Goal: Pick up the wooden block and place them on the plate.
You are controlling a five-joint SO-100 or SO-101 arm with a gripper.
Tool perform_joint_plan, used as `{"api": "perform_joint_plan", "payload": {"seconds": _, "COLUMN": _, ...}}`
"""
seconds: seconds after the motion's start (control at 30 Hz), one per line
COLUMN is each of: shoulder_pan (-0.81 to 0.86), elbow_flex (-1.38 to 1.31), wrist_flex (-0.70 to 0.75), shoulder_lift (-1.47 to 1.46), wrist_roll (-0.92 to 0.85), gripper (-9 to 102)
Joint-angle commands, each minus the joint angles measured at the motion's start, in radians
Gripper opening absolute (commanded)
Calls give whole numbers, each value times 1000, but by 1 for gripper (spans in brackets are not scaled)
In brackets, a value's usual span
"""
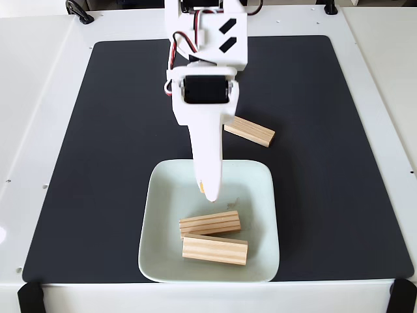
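In the fixed view, the plate (156, 261) sits on the black mat (117, 130) at the surface's near edge, holding two wooden blocks (210, 223) side by side. The jaws' tip hangs above the plate; whether they are apart I cannot tell. Another wooden block (251, 132) lies on the mat beyond the plate, right of the arm (207, 124).

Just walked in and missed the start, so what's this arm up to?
A white robot arm is moving wooden blocks onto a plate. Two blocks already lie in the plate's near half, side by side. A third block remains on the black mat behind the plate. The gripper hangs over the plate; whether its jaws are open is unclear, but they are holding nothing.
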Motion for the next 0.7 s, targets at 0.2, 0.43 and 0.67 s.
{"api": "perform_joint_plan", "payload": {"seconds": 0.2, "shoulder_pan": -9, "elbow_flex": 388, "wrist_flex": -3, "shoulder_lift": 428, "wrist_roll": 86, "gripper": 9}}
{"api": "perform_joint_plan", "payload": {"seconds": 0.43, "shoulder_pan": -51, "elbow_flex": 643, "wrist_flex": 259, "shoulder_lift": 736, "wrist_roll": 107, "gripper": 0}}
{"api": "perform_joint_plan", "payload": {"seconds": 0.67, "shoulder_pan": -130, "elbow_flex": 735, "wrist_flex": 706, "shoulder_lift": 916, "wrist_roll": 107, "gripper": 0}}
